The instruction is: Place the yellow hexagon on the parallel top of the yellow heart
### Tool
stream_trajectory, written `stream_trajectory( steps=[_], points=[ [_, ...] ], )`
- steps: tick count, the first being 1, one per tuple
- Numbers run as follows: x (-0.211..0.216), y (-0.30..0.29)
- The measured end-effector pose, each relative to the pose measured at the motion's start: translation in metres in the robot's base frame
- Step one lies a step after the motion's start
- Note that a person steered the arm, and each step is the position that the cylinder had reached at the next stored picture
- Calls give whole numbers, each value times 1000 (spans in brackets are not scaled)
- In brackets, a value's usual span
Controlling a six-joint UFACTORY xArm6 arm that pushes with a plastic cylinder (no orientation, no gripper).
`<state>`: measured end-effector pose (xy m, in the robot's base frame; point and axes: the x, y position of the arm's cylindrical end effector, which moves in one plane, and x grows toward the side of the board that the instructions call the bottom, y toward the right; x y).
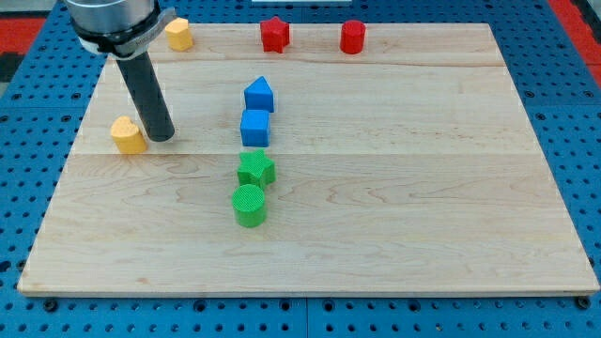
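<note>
- Tip (pixel 161 137) of my rod rested on the worktop (pixel 394 207), just right of the yellow heart (pixel 128 134) at the view's left edge.
- Yellow hexagon (pixel 177 34) sat at the top left corner, well apart from the heart.
- No jaws on this arm, only the rod.
- Blue triangular block (pixel 259 95), blue cube (pixel 255 128), green star (pixel 255 169) and green cylinder (pixel 250 205) lined the centre.
- Red star (pixel 274 34) and red cylinder (pixel 352 36) stood along the top.

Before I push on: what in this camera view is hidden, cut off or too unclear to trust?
- My tip: whether it touches the yellow block on its left is unclear; the rod overlaps that block's right edge.
- Upper yellow block: its left side is covered by the arm's head, so heart or hexagon is unsure.
- Arm: cut off by the view's top.
</note>
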<state>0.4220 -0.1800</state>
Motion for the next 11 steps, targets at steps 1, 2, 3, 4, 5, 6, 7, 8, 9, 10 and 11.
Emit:
stream_trajectory(
  steps=[1, 2, 3, 4, 5, 6, 7, 8, 9, 10, 11],
  points=[
    [-2, -48],
    [-31, 1],
    [-108, 40],
    [-181, 63],
    [-213, 50],
    [-223, 46],
    [-220, -14],
    [-186, -30],
    [-189, -13],
    [-227, -3],
    [-230, -45]
  ],
)
